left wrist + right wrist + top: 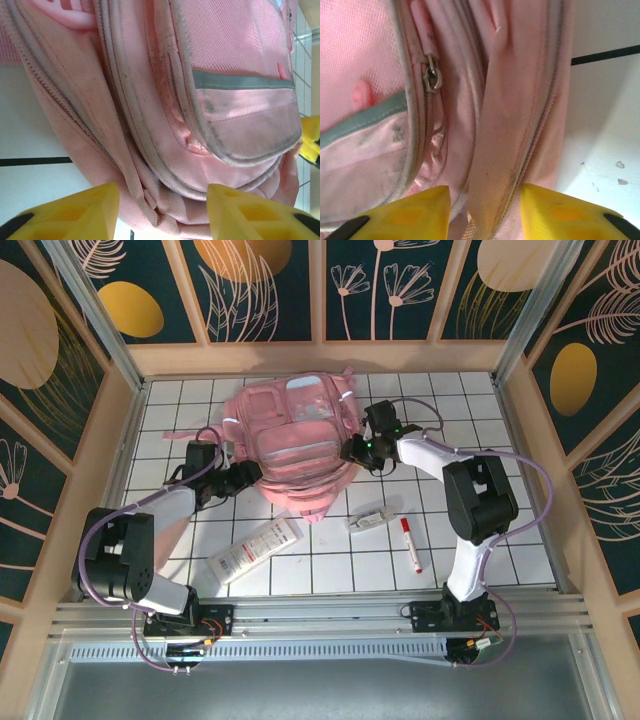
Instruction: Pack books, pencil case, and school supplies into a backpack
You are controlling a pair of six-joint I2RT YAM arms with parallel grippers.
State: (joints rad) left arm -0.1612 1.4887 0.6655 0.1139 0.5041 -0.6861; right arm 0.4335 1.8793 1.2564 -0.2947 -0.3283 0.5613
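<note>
Left claw [162, 202] and right claw [485, 202] each astride folds of backpack [295, 445], clamped or released unclear.

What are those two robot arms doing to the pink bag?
They're working on a pink backpack that is meant to be packed. The left gripper is at one side of it, jaws open around the bag's edge. The right gripper is at the other side with a fold of fabric between its jaws; I can't tell if it's pinching. A red-capped marker and a long white card wait on the table.
</note>
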